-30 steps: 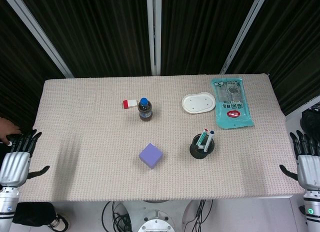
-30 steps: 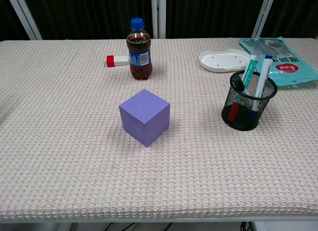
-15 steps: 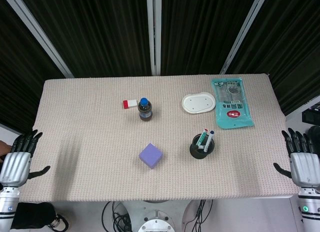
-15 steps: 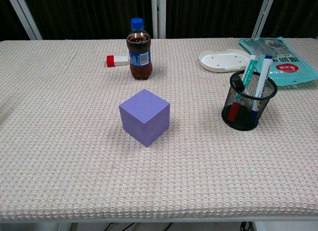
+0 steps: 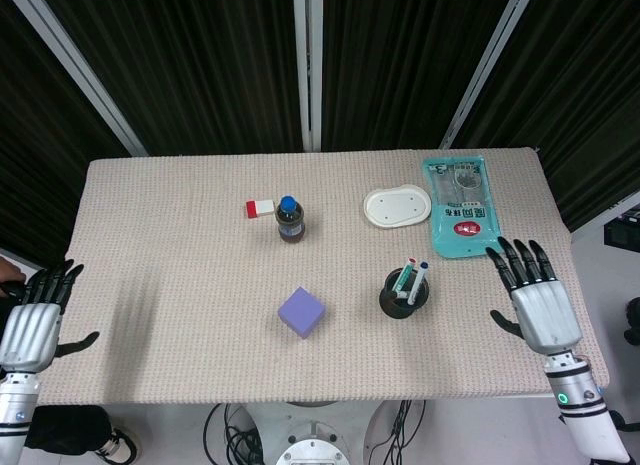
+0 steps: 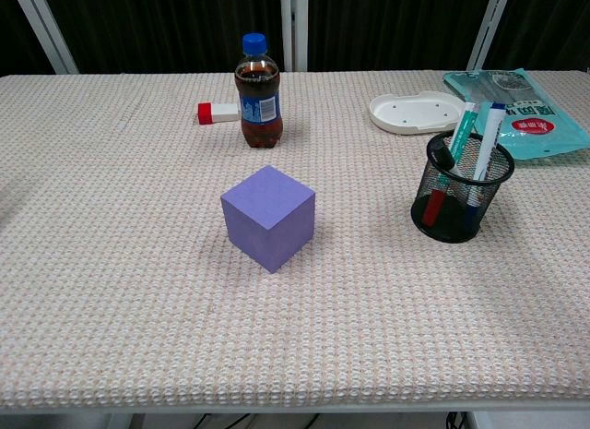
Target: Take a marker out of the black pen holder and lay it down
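A black mesh pen holder (image 5: 405,295) (image 6: 459,198) stands upright on the right half of the table, with several markers (image 5: 412,277) (image 6: 481,143) sticking out of it. My right hand (image 5: 538,300) hovers over the table's right edge, a good way right of the holder, fingers spread and empty. Off the table's left edge, my left hand (image 5: 30,323) is spread and holds nothing. Neither hand shows in the chest view.
A purple cube (image 5: 302,312) (image 6: 268,217) sits near the table's middle. Behind it stand a cola bottle (image 5: 289,218) (image 6: 258,92) and a small red-and-white box (image 5: 261,207) (image 6: 217,113). A white dish (image 5: 397,206) (image 6: 417,111) and a teal packet (image 5: 461,218) (image 6: 521,111) lie at the back right.
My right hand has moved left and forward from beyond the table's right edge to over the table, nearer the holder. The left hand has barely shifted.
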`<state>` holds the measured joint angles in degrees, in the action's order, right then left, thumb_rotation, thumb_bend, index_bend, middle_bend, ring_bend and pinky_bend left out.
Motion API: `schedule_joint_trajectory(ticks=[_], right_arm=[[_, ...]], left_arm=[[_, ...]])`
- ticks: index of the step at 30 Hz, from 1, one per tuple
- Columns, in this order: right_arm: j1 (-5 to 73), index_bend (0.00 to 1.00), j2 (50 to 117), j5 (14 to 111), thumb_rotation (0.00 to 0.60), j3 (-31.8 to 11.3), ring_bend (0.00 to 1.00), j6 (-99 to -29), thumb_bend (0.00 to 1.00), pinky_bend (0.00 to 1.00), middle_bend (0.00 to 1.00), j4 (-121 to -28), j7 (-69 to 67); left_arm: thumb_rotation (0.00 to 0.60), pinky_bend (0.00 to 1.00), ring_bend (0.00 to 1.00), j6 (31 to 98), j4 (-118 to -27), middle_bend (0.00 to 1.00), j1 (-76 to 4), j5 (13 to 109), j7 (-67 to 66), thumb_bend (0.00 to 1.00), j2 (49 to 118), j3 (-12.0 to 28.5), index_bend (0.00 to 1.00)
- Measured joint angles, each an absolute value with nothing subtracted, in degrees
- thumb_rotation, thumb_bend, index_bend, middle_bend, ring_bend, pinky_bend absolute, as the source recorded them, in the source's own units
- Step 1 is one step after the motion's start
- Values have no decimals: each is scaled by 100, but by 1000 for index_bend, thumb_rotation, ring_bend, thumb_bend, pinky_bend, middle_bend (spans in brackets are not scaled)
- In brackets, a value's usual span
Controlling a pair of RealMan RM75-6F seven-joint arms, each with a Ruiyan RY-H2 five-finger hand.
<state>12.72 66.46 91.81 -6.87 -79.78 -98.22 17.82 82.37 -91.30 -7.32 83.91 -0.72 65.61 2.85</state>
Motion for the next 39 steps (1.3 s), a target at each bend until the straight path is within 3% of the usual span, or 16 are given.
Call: schedule_joint_trajectory(ticks=[7, 14, 26, 35, 39], right_arm=[[1929, 183, 6814, 9143, 600, -792, 0, -7084, 81, 0, 0, -10345, 2359], [2403, 220, 7502, 8858, 600, -865, 0, -6595, 127, 0, 0, -10221, 2665], [2741, 274, 7998, 8601, 600, -840, 0, -6423, 176, 0, 0, -9801, 2819], [2833, 430, 8072, 8553, 600, -752, 0, -6418, 211, 0, 0, -9726, 2848], [2868, 437, 8107, 8528, 600, -738, 0, -6428, 225, 0, 0, -9688, 2858]], left_arm=[[600, 0, 0, 8233, -9074, 0, -706, 8325, -138, 115, 6602, 282, 55], [600, 0, 0, 8187, -8997, 0, -701, 8272, -63, 116, 6611, 288, 55], [600, 0, 0, 8112, -8926, 0, -712, 8194, 51, 116, 6592, 310, 55], [600, 0, 0, 8107, -8890, 0, -697, 8194, 109, 116, 6592, 299, 56], [600, 0, 0, 8125, -8886, 0, -685, 8198, 122, 116, 6586, 299, 55]])
